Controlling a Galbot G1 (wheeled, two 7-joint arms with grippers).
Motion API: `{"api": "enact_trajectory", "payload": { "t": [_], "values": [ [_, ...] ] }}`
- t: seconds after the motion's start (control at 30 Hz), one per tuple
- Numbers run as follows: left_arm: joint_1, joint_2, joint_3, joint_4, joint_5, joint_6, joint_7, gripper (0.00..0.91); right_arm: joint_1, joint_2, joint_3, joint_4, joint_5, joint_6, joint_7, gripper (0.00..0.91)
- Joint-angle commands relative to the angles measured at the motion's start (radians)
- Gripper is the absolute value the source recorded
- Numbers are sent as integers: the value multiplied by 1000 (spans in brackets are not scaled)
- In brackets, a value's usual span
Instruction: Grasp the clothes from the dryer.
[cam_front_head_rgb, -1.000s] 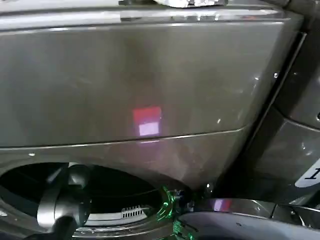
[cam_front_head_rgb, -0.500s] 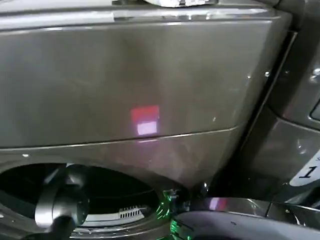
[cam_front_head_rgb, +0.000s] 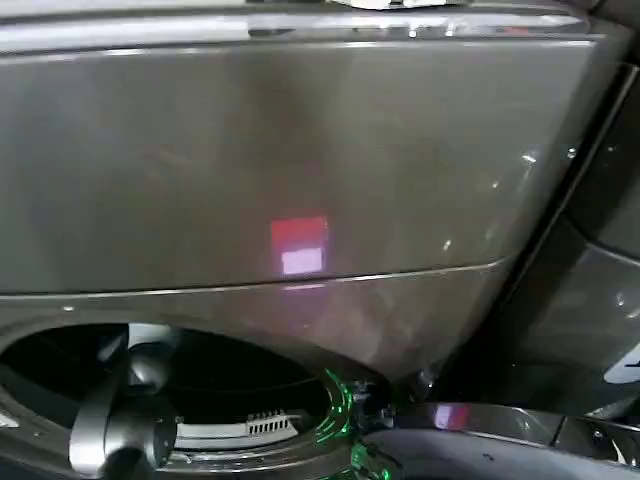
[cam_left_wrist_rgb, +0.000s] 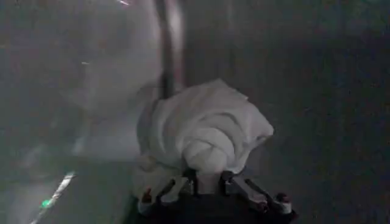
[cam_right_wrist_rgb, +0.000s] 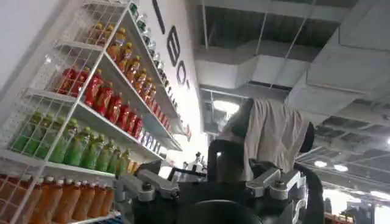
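Note:
The dryer stands before me as a dark bronze-grey front. Its porthole is open at the lower left, and my left arm reaches into it. Inside the drum lie the clothes, a white bundled cloth. My left gripper is shut on the near lump of that bundle, one finger on each side. My right gripper is held away from the dryer and points up toward a ceiling. A beige cloth hangs over a black object beyond its fingers.
The dryer's grey-rimmed round door hangs open at the lower right. A neighbouring machine stands close on the right. A raised rib runs along the drum wall behind the bundle. Shelves of bottles stand beside the right arm.
My left arm has sunk a little lower in the porthole. The head view has shifted slightly against the dryer front.

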Motion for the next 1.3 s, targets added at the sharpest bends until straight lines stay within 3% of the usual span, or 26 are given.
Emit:
{"api": "enact_trajectory", "payload": {
  "t": [0.03, 0.13, 0.33, 0.47, 0.77, 0.97, 1.3],
  "values": [
    [76, -46, 1, -167, -524, 268, -418, 0, 10, 6, -19, 15, -14, 9, -3, 907],
    [112, -66, 16, -227, -828, 344, -558, 0, 13, 4, -18, 12, -13, 5, 1, 907],
    [188, -97, 34, -300, -1175, 285, -717, 0, 8, 10, -15, 8, -14, 17, 8, 907],
    [219, -122, 33, -346, -1383, 293, -778, 0, 6, 14, -13, 10, -16, 18, 8, 907],
    [223, -127, 48, -334, -1430, 319, -792, 0, -1, 17, -6, 12, -14, 17, 13, 907],
    [217, -127, 48, -325, -1436, 320, -790, 0, 2, 21, 0, 37, -43, -48, 15, 907],
    [208, -124, 46, -311, -1440, 322, -788, 0, 4, 23, 2, 49, -41, -58, 10, 907]
  ]
}}
